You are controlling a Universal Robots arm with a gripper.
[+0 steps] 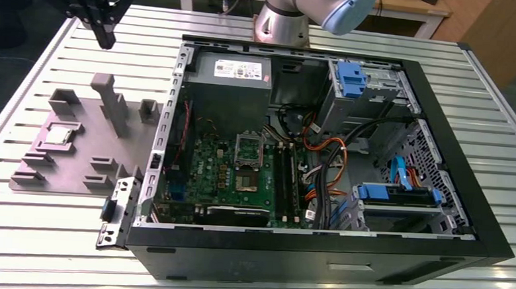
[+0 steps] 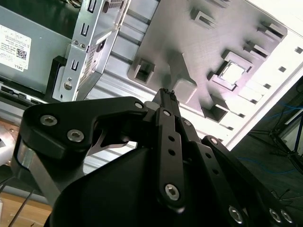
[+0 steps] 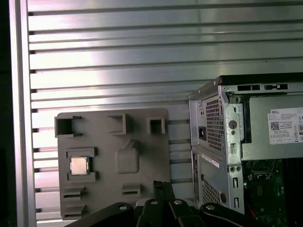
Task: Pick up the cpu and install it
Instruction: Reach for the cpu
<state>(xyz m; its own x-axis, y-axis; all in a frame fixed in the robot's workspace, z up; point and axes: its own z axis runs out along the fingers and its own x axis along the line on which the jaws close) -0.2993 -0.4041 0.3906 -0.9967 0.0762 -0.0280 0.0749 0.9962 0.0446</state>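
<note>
On the slatted table [image 1: 41,239], toward its edge on the exterior view's left, lies a grey holder plate [image 1: 72,158]. The cpu [image 1: 60,135] sits flat in a walled pocket near the plate's edge on that same side, with its metal top upward. I judge that the low walls stop it from sliding and leave it free for a grasp from above. The gripper [image 1: 107,41] hangs high above this side of the table, well apart from the cpu, its fingers pressed together and holding nothing. Further right the computer case [image 1: 278,265] lies open on its side, so the green motherboard [image 1: 208,165] and its socket [image 1: 249,146] face up.
</note>
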